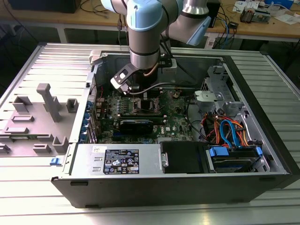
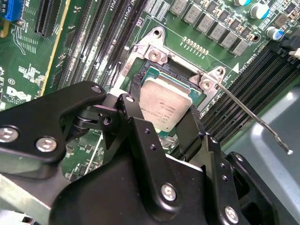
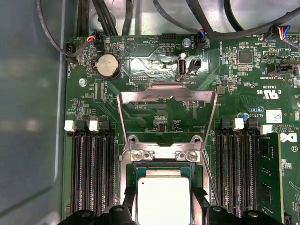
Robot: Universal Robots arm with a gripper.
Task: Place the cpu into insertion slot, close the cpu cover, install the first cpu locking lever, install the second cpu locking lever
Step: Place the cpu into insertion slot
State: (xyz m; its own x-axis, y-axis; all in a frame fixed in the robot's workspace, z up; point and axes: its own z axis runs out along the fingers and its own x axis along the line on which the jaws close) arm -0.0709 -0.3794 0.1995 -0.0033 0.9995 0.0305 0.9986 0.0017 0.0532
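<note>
Gripper grasps the chip by two opposite edges. The chip lies flat within the socket; cannot tell if it is fully seated. Just beyond the socket the cover stands open. A thin lever juts free from a socket corner. Round battery sits farther beyond the socket.
</note>
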